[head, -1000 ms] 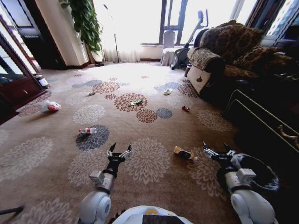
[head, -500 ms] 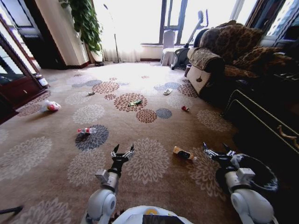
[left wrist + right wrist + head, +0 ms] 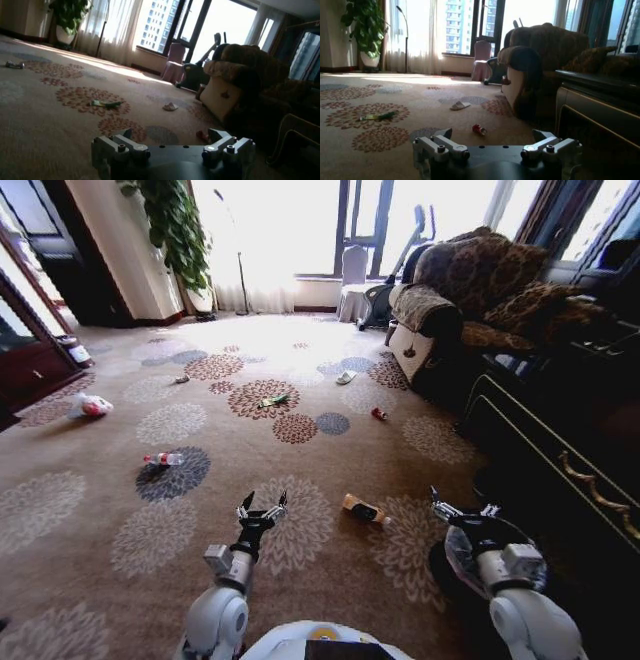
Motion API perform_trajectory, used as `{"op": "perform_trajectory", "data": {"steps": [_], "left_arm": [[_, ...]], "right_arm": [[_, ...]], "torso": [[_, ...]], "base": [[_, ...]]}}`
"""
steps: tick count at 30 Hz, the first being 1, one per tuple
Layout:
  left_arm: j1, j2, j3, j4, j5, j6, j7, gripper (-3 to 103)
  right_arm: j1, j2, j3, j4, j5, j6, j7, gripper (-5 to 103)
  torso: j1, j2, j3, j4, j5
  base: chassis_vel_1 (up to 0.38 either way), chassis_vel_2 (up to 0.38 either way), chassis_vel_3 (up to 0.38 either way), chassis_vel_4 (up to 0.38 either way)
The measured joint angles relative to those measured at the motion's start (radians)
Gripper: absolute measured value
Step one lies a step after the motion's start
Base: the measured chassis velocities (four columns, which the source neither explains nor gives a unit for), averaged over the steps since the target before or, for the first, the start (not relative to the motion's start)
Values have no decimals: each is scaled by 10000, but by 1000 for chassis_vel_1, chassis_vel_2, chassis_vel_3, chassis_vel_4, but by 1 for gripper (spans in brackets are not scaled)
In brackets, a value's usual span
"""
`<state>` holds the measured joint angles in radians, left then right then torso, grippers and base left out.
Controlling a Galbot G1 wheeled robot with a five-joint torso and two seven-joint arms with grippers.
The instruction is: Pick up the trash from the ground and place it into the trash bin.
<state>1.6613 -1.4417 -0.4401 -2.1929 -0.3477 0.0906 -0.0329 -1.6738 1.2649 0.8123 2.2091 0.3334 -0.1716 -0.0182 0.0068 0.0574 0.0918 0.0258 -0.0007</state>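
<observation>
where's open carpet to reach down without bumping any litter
Bare carpet lies between the left gripper and the clear bottle, and between the green wrapper and the white-pink bag. It is tighter on the right: the amber bottle lies between both grippers, and the right gripper hangs over the trash bin beside the dark cabinet.

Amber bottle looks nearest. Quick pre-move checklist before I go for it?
1. Left gripper open and empty: ok.
2. Right gripper open and empty: ok.
3. Amber bottle lying free on the carpet, between the two grippers: ok.
4. Trash bin close by, beneath the right arm: ok.
5. Bin opening unobstructed: cannot tell, the arm covers it.
6. Other litter, like the clear bottle, out of the path: ok.
</observation>
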Motion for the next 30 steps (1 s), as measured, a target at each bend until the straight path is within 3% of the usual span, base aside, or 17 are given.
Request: {"op": "perform_trajectory", "data": {"steps": [7,13,20,25,28,30], "left_arm": [[-98,18,44,103,-29,28,17,100],[-121,2,-42,205,-74,28,15,100],[-111,10,-158,309,-177,-9,-8,100],[-126,-28,-76,455,-177,-84,-52,103],[-181,-67,72,765,-113,-221,-157,97],[-199,-84,107,851,-101,-244,-187,97]], "right_arm": [[6,-270,340,-321,77,226,1,100],[-193,-653,850,-279,223,-1095,1,100],[-129,-1053,1264,-793,108,-1637,-3,100],[237,-2035,1490,-2028,480,-1773,2,100],[232,-3160,1207,-2972,1398,-2047,-2,100],[240,-3447,1116,-3210,1703,-2202,-1,100]], "torso": [[0,1,0,-2,13],[0,0,0,0,-6],[0,0,0,0,5],[0,0,0,-1,10],[0,0,0,0,6],[0,0,0,1,3]], "base": [[-248,-253,259,245],[-29,-27,7,24],[17,11,-14,-12],[0,0,0,0],[0,0,0,0],[0,0,0,0]]}}
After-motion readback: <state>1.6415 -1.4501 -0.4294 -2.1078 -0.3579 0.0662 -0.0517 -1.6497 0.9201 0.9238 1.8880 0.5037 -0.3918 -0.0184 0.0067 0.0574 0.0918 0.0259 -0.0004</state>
